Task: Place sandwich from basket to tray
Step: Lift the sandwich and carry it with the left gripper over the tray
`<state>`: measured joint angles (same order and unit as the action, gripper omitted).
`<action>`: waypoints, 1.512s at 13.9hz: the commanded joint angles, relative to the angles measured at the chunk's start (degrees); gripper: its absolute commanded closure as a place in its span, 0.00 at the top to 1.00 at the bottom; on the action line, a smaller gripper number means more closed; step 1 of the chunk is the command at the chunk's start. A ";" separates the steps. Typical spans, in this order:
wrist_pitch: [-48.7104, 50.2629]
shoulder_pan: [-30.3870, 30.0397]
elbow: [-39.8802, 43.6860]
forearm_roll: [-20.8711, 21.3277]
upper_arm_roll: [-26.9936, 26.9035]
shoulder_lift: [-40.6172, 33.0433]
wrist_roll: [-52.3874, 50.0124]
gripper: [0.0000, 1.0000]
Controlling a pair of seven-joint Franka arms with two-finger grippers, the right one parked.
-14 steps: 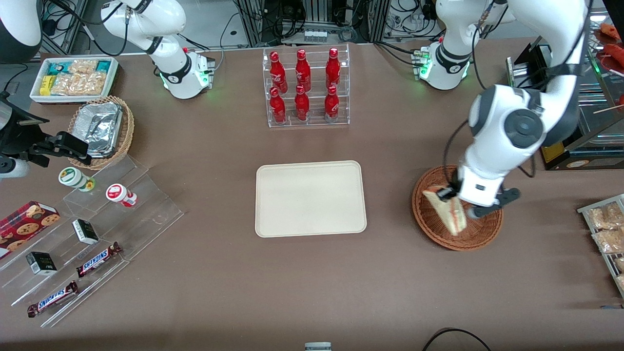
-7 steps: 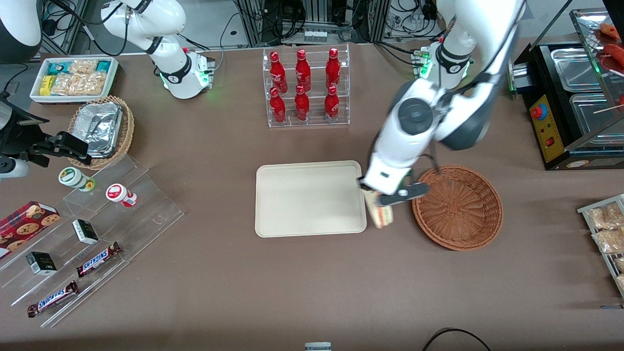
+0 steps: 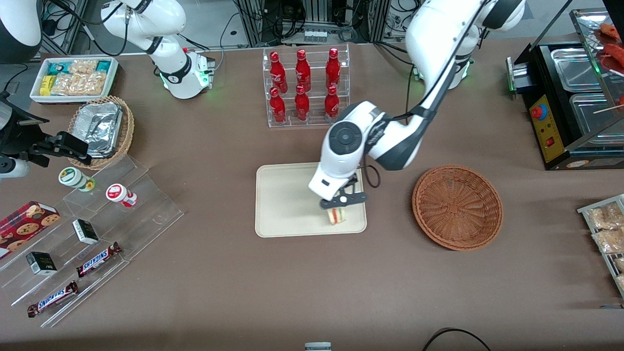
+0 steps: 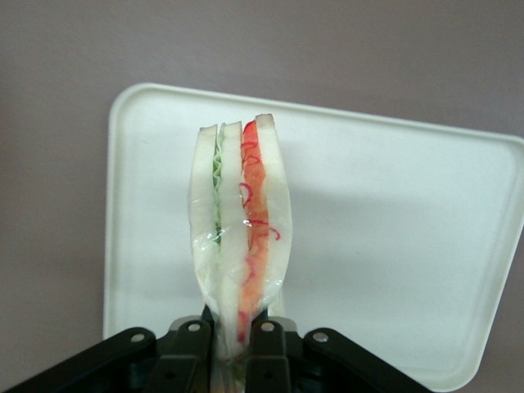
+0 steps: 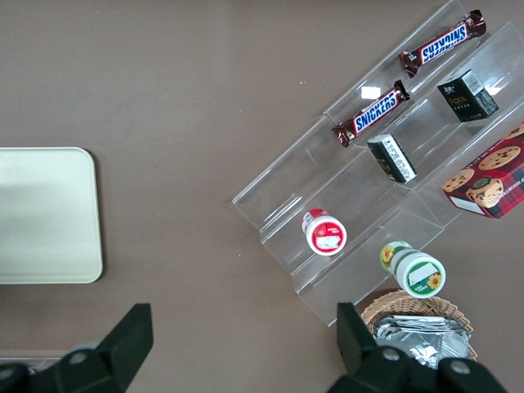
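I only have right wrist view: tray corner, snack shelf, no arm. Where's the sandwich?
Observer: The gripper is shut on the sandwich, over the tray.
Operator: Which part of the tray?
Observer: Over the corner nearest the front camera, at the end toward the basket.
Operator: Anything left in the basket?
Observer: Nothing visible in it from the front view.
Operator: How's the grip?
Observer: The left wrist view shows the fingers pinching one end of the wedge, filling edge facing the camera.
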<state>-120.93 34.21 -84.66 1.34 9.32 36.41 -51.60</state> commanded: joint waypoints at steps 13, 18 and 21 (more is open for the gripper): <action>-4.93 7.10 2.30 3.85 -0.62 7.27 0.71 0.00; -5.10 7.01 2.30 3.85 -0.62 6.83 0.71 1.00; -4.84 6.75 2.66 3.85 -0.71 5.43 0.01 1.00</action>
<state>-126.28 40.67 -82.90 4.52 9.07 42.98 -51.09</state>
